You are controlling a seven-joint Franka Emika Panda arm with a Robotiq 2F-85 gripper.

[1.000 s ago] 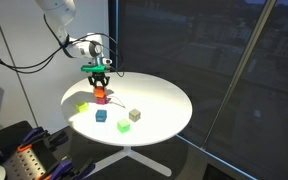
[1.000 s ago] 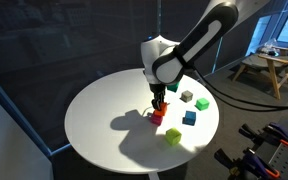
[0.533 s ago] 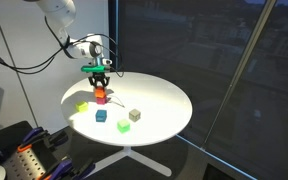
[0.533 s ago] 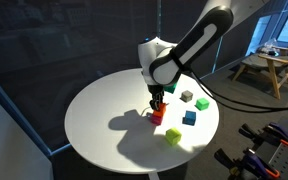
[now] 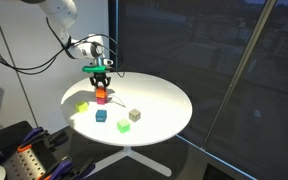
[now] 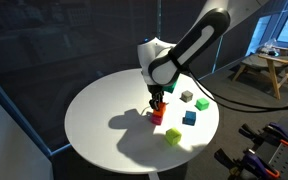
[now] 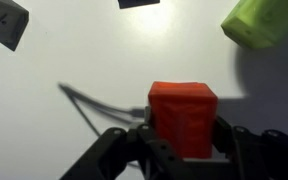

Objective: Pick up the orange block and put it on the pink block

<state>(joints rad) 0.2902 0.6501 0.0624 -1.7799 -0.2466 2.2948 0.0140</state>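
**Wrist view: claw clamped on the orange block, over the round table**

Wrist view puts the orange block (image 7: 182, 112) square in the middle, low in the picture. The claw (image 7: 182, 135) has closed on it. One dark finger (image 7: 134, 150) presses one side and its partner presses the opposite side, with no gap showing at either face. Below lies the white table (image 7: 74, 60). A grey block (image 7: 4, 22) sits at the upper corner on one side, a yellow-green block (image 7: 264, 22) at the other, and a dark blue block (image 7: 139, 3) is cut off by the top edge. All three lie well apart from the held block.

From where I stand, both exterior views show the arm (image 6: 199, 40) reaching down from above, with the claw pointing straight at the tabletop. The orange block sits at its tip, close above the table surface. A reddish-pink patch directly under it looks like the pink block (image 6: 156, 119). The orange block rests on it, so the two blocks touch. In the wrist view the orange block hides whatever is beneath it.

The other blocks are scattered nearby on the table. In an exterior view a green block (image 6: 201, 103) lies beside the grey one, and the blue one is between them and the yellow-green one.
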